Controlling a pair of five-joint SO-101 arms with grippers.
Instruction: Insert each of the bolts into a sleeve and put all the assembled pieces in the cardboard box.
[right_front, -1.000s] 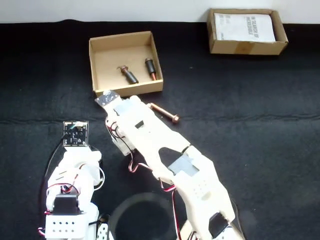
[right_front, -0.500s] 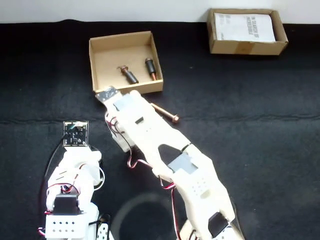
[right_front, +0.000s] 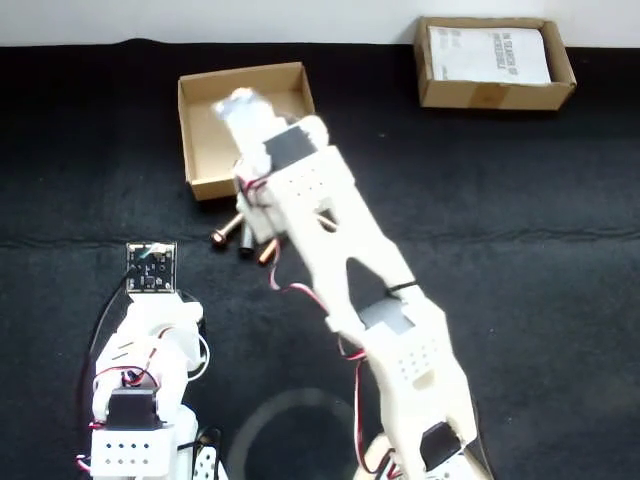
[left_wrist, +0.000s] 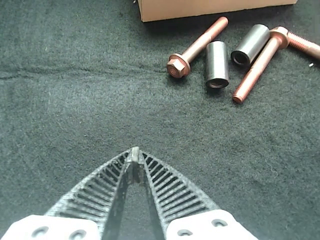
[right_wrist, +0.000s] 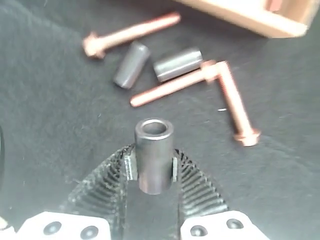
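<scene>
We see the right gripper (right_wrist: 152, 167) clamped on a dark steel sleeve (right_wrist: 154, 142). The held sleeve stands upright between the ribbed fingers, its open bore towards the camera and clear of the black cloth (right_wrist: 60, 115).

In the high view the right arm (right_front: 330, 230) stretches towards 11 o'clock, and its far end lies over the cardboard box (right_front: 200, 130). The box sits at about 11 o'clock on the table. A second box (right_front: 430, 80), holding a paper sheet (right_front: 490, 55), sits at about 1 o'clock.

The loose parts lie on the cloth at 6 o'clock from the cardboard box, just outside its near wall. The first bolt (left_wrist: 197, 46) lies alone, and one loose sleeve (left_wrist: 217, 64) lies on its side just beside it. The other loose sleeve (left_wrist: 250, 45) rests against the second bolt (left_wrist: 257, 67). The head of that bolt meets the third bolt (left_wrist: 304, 46) at an angle. None of these bolts sits in a sleeve.

The left arm (right_front: 140, 370) stays folded at about 7 o'clock. The left gripper (left_wrist: 135, 152) has its tips pressed together on nothing, over bare cloth and well apart from the parts.
</scene>
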